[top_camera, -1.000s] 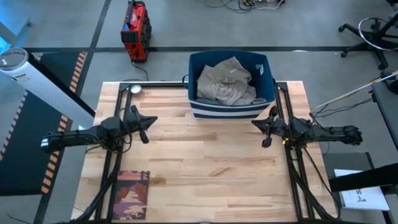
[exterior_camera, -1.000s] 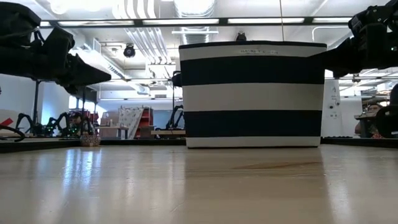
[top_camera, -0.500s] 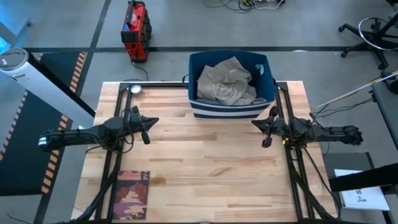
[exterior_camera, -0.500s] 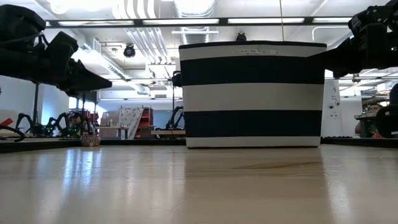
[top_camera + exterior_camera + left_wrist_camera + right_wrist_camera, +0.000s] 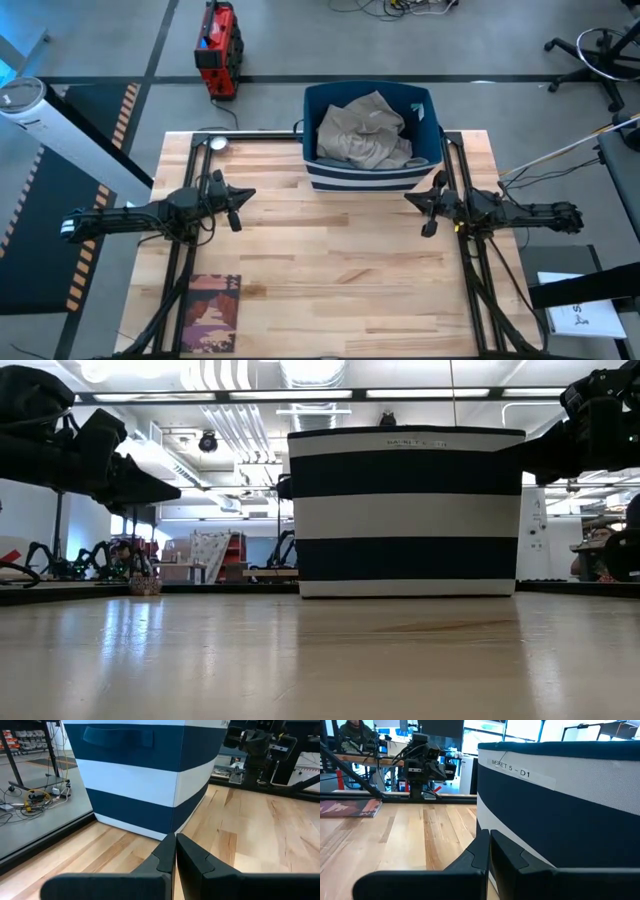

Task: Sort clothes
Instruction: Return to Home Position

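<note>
Little has changed over the last second: the left gripper [image 5: 238,200] has barely moved, while the right gripper [image 5: 420,203] has not moved. Each hovers over the pale wooden table [image 5: 330,280] on its own side, fingers pressed together and holding nothing. The crumpled khaki-beige garment [image 5: 362,132] tops the clothes inside the navy-and-white striped fabric bin [image 5: 365,178] at the table's far edge. No clothing lies on the boards, so the sorting looks finished and both arms seem parked.

Clothes [image 5: 362,132] are piled in the bin [image 5: 368,181] at the table's [image 5: 330,270] back edge; book's [image 5: 211,312] off at the front-left corner.
</note>
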Motion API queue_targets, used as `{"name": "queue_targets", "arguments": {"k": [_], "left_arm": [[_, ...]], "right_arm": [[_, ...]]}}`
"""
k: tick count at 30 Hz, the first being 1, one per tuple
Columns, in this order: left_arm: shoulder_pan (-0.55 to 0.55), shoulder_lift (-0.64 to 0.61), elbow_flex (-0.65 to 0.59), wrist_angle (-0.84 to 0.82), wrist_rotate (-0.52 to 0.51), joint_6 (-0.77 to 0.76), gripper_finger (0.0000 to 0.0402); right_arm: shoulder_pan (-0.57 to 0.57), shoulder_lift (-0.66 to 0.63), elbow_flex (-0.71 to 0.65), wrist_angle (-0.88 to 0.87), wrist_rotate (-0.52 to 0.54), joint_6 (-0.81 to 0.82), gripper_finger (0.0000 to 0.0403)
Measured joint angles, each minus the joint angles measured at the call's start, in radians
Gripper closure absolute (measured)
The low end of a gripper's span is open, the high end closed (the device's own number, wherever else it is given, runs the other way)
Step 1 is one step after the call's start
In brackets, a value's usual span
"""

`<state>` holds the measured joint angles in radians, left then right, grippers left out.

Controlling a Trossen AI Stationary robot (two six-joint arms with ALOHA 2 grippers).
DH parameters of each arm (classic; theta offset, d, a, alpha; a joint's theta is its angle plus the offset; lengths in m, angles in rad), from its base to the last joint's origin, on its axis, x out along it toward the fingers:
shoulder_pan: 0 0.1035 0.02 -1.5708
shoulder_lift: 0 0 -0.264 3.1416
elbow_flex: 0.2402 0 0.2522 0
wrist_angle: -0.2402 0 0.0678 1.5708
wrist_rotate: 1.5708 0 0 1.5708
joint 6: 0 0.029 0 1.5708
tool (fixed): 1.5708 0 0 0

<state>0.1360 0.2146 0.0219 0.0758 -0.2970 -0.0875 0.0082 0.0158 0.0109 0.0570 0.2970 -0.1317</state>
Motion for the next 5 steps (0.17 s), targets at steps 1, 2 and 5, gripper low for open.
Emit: {"name": "queue_targets", "arguments": {"k": [1,2,5], "left_arm": [[0.0,0.0,0.0,0.0,0.0,0.0,0.0402],[0.0,0.0,0.0,0.001,0.0,0.0,0.0402],[0.0,0.0,0.001,0.012,0.0,0.0,0.0402]], "right_arm": [[0.0,0.0,0.0,0.0,0.0,0.0,0.0403],[0.0,0.0,0.0,0.0,0.0,0.0,0.0403],[0.0,0.0,0.0,0.0,0.0,0.0,0.0403]]}}
